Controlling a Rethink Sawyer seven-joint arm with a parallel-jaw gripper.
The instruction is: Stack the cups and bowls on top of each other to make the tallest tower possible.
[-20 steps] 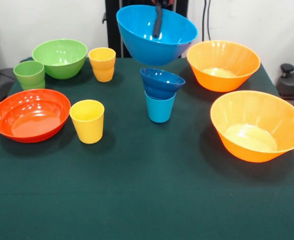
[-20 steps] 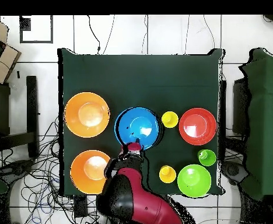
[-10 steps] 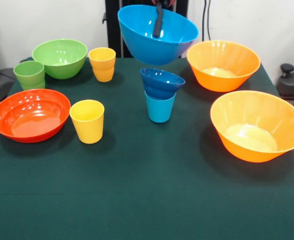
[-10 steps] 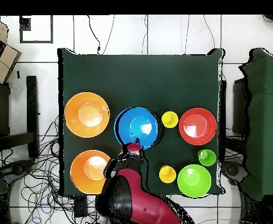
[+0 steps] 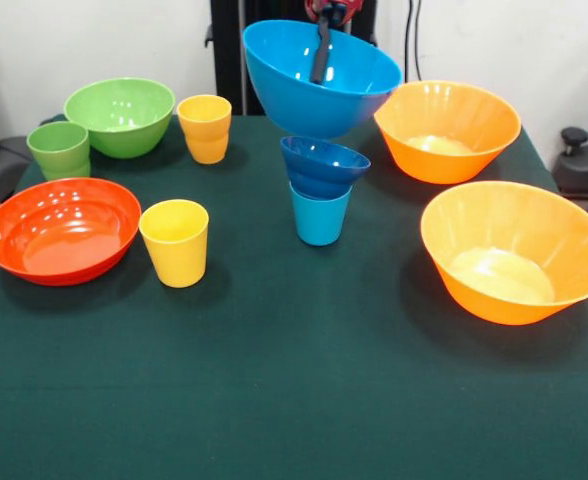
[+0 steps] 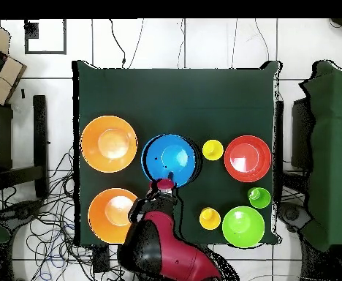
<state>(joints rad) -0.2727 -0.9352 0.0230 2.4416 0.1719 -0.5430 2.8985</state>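
- Every cup and bowl on the green table [image 5: 304, 400] is empty; the dark blue bowl [image 5: 324, 165] sits on the light blue cup [image 5: 319, 216], a short tower mid-table.
- The gripper [image 5: 322, 50] is clenched on the far rim of the light blue bowl [image 5: 319, 80], one finger inside it, holding it tilted in the air just above that tower.
- From above, that bowl [image 6: 171, 157] hides the tower entirely; the red arm [image 6: 163, 245] shows mostly there.
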